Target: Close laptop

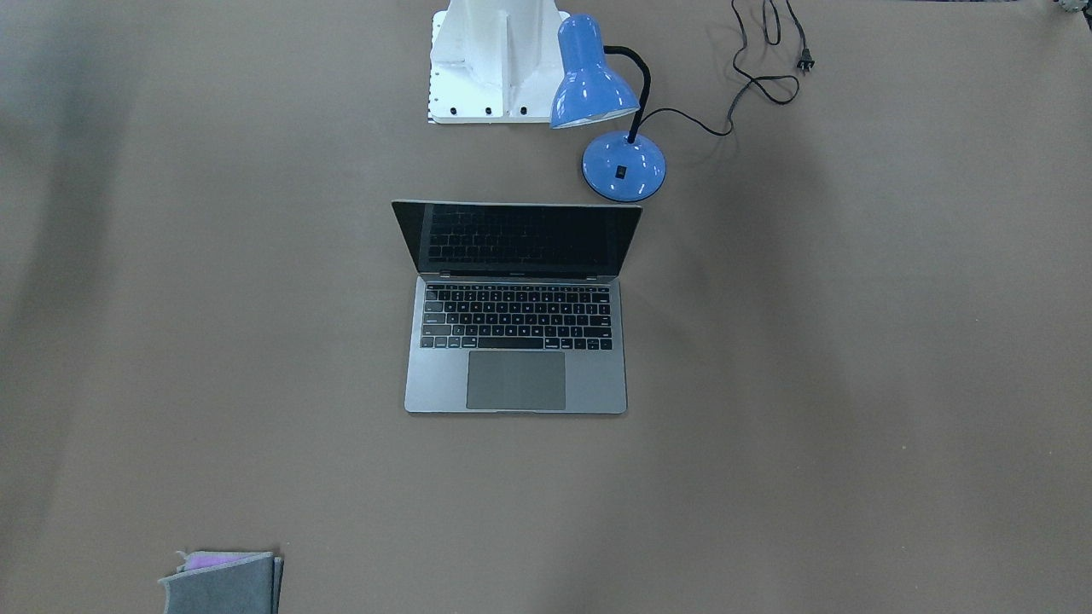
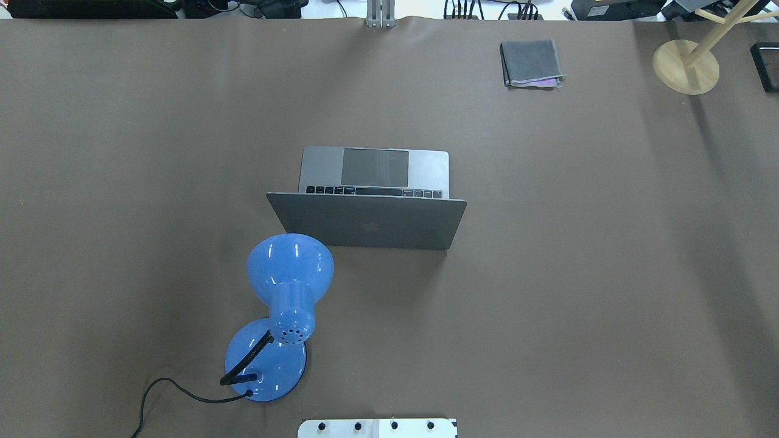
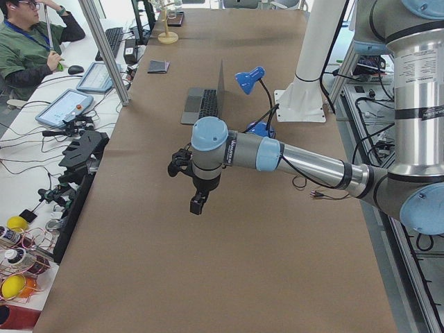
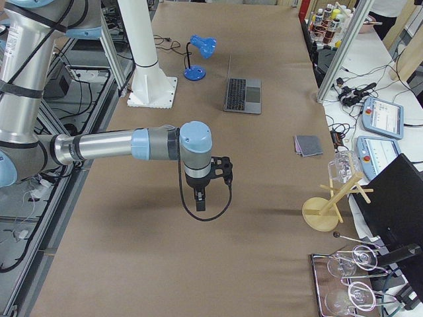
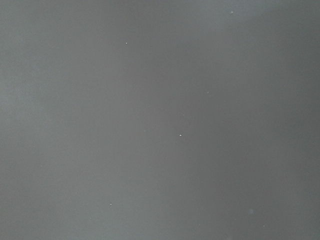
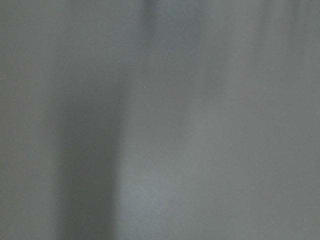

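Observation:
The space-grey laptop (image 1: 516,388) stands open in the middle of the table, screen dark. In the overhead view its lid (image 2: 367,225) with the apple logo faces the robot, raised near upright. It also shows in the left side view (image 3: 207,104) and the right side view (image 4: 243,94). My left gripper (image 3: 198,207) hangs over bare table far from the laptop; I cannot tell if it is open or shut. My right gripper (image 4: 200,203) hangs over bare table at the other end; I cannot tell its state. Both wrist views show only the brown table surface.
A blue desk lamp (image 1: 610,102) stands between the laptop and the white robot base (image 1: 495,64), its cord (image 1: 759,77) trailing on the table. A folded grey felt cloth (image 2: 530,62) lies at the far side. A wooden stand (image 2: 686,66) is at the far right corner.

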